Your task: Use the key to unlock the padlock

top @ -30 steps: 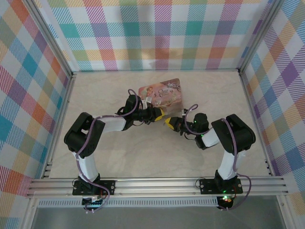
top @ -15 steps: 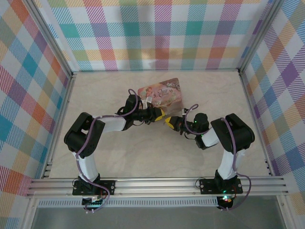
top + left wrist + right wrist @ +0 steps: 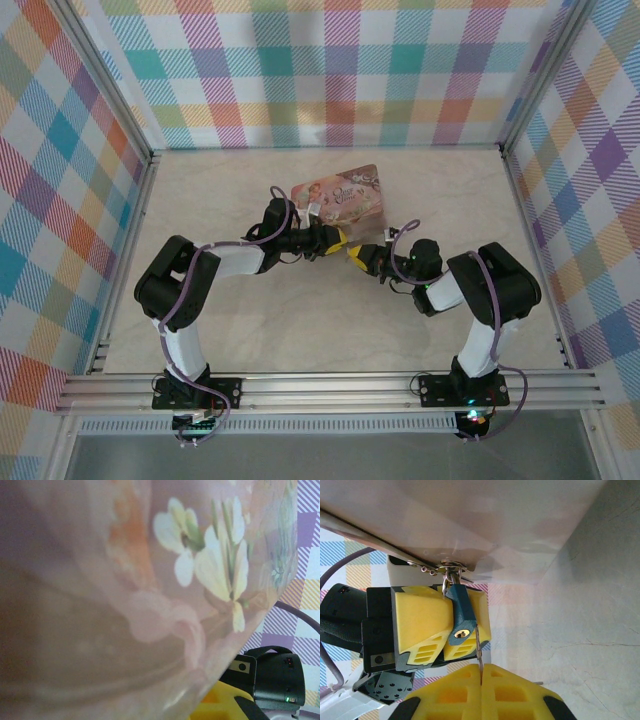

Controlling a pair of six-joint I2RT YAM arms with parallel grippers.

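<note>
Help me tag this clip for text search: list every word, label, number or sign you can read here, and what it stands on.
On the pink floral rectangular tin box: cursive lettering on the lid, too small to read in the top view.
On the small blue padlock: no marking can be read.
On the thin grey metal key: no marking can be read.
No text here is legible enough to quote.

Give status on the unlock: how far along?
Done: the left gripper clamps the padlock, which hangs from the hasp of the tin; the right gripper pinches the key. In hand: the key tip sits just beside the keyhole, not in it. Left: insert, turn, pop the shackle, which looks closed.
</note>
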